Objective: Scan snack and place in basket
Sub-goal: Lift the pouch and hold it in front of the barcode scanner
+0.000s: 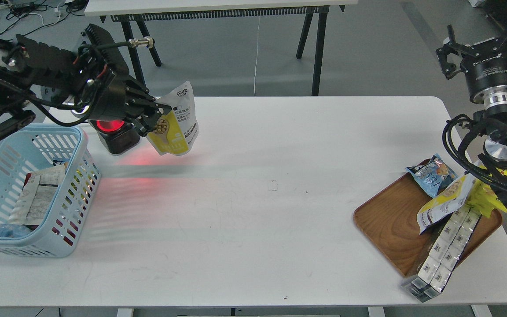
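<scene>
Far left on the bench [253, 229]: light blue basket [75, 145], slotted sides, already carrying a white printed packet [38, 196] and something bluish in the near corner. Just right of its far rim, a small black scanner [115, 136] glowing red, red wash spilling across the white top. Left gripper [156, 116] in from the left, fingers [162, 107] closed on the snack [175, 121], pinching the left edge of the yellow-and-white pouch. Pouch hanging clear of the bench, tilted, nut picture and dark print turned this way, right beside the scanner's glow. Looks like the scan step itself, pouch presented at the reader; no telling from here whether the code has been read.

Next move, by the look of it: swing back left and toward the near side, bring the pouch over the basket's open top, clear the rounded rim, then spread the fingers and drop. Short hop, but the scanner sits close to the path, so some lift first would be wise.

Middle of the bench bare. Far right, brown wooden tray [390, 220] stacked with a blue snack bag [431, 174], another yellow-and-white pouch [445, 202], a bright yellow packet [486, 198] and long silver-white packs [445, 246] hanging over the tray's near edge. Right gripper [451, 53] parked high above the far right corner, dark and end-on; open or closed, cannot tell.
</scene>
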Controlling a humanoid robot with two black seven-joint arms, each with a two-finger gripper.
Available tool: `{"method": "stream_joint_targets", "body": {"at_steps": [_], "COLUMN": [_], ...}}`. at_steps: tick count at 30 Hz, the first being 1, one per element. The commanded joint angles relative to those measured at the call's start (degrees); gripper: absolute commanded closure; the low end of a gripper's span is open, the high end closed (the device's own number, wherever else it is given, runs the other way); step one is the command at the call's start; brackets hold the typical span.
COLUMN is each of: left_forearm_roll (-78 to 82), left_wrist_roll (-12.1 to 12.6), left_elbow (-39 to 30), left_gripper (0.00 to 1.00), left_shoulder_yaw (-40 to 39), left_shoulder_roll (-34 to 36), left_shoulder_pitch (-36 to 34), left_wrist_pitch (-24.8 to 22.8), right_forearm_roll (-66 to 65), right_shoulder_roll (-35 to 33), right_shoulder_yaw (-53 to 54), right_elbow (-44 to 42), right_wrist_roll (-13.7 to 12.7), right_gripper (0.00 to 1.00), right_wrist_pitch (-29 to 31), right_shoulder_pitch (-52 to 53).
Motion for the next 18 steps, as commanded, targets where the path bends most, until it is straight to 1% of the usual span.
{"method": "stream_joint_targets", "body": {"at_steps": [1, 6, 11, 18], "left_forearm_roll": [0.00, 0.00, 0.00, 0.00], "left_wrist_roll": [0.00, 0.00, 0.00, 0.00], "left_elbow": [1.08, 1.44, 4.42, 4.60], "left_gripper": [1.00, 1.00, 1.00, 1.00], "left_shoulder_yaw": [-0.10, 0.08, -0.10, -0.10], "left_shoulder_roll": [1.45, 1.89, 2.07, 2.16], "left_shoulder_pitch": [1.74, 2.36, 2.45, 2.45], "left_wrist_pitch": [0.01, 0.01, 0.01, 0.01], "right_forearm_roll": [-0.08, -0.08, 0.01, -0.08], "right_shoulder_roll": [0.00, 0.00, 0.00, 0.09], "right_shoulder_yaw": [0.00, 0.00, 0.00, 0.00], "right_elbow": [-0.09, 0.00, 0.08, 0.08], "right_wrist_roll": [-0.05, 0.04, 0.04, 0.04], "right_gripper": [0.01, 0.01, 0.01, 0.01], "right_wrist_pitch": [0.00, 0.00, 0.00, 0.00], "right_shoulder_pitch": [0.00, 0.00, 0.00, 0.00]}}
